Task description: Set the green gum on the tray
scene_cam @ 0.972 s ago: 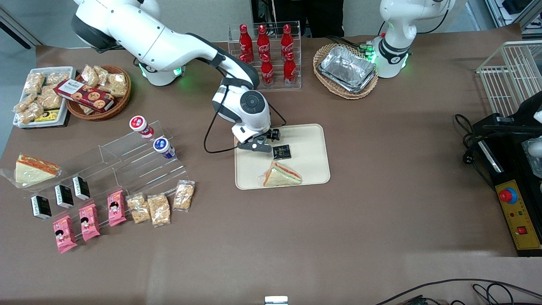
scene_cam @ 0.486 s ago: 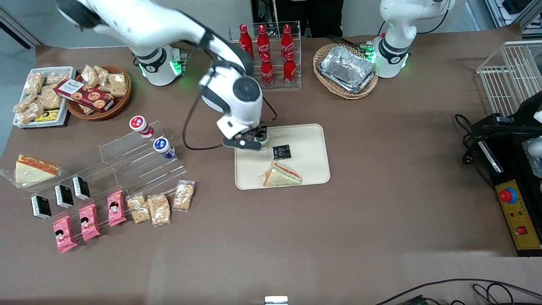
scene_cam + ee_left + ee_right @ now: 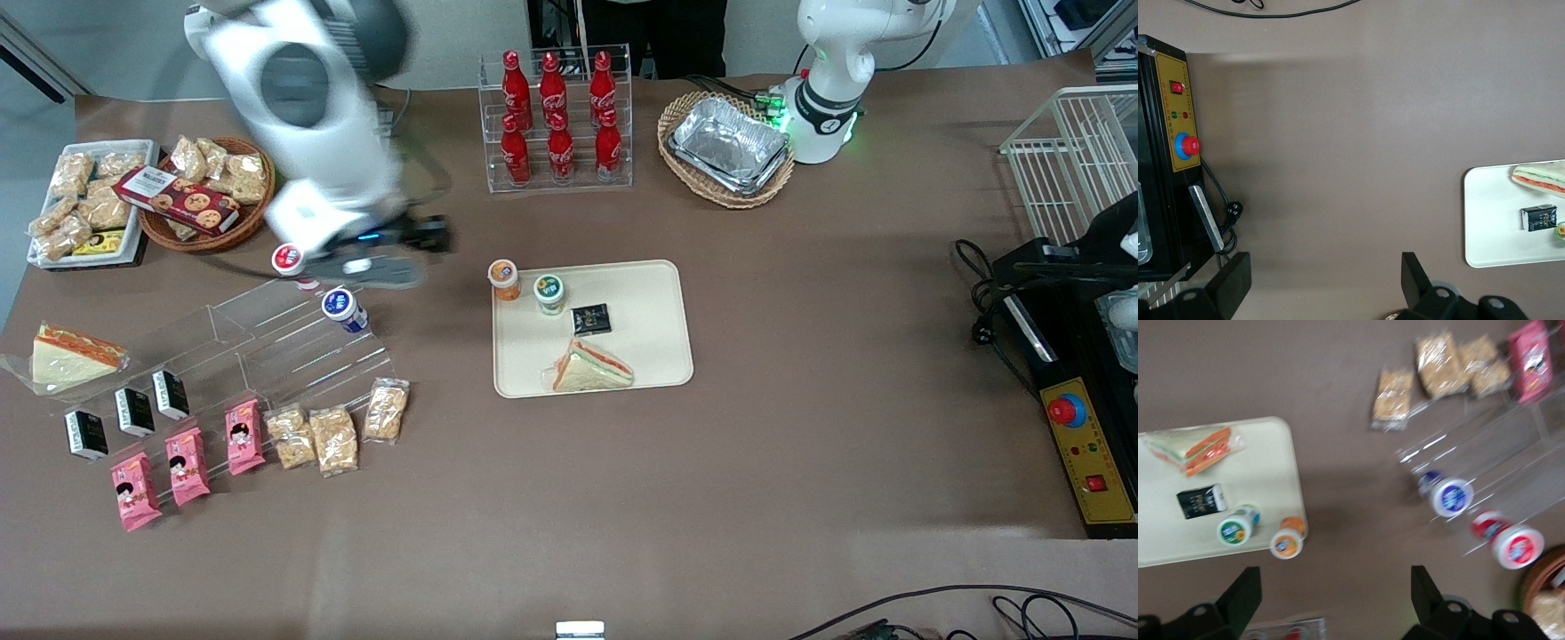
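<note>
Looks just about done. Green gum [image 3: 549,292] standing upright on the tray [image 3: 645,293], green-and-white lid up, in the tray's corner nearest the working arm's end of the table and farthest from the front camera. Touching nothing but the tray floor, as far as can be told.

Just beside it, at the very edge of that same tray corner, an orange-lidded canister [image 3: 504,277]. Also on the tray, a bit nearer the front camera than the gum: a small black packet [image 3: 590,318]. Nearer again, a wrapped sandwich [image 3: 591,366].

Gripper [image 3: 382,253] well apart from the tray, toward the working arm's end of the table, held up in the air. Jaws spread wide in the right wrist view, with nothing between them and nothing held. Gum plainly let go, then.

Off the tray, toward that same end of the table: a red-lidded canister [image 3: 287,259] and a blue-lidded canister [image 3: 339,304] on a clear rack. Not part of this job.

Left to do: likely nothing for the gum itself. Maybe only parking the arm out of the way.
</note>
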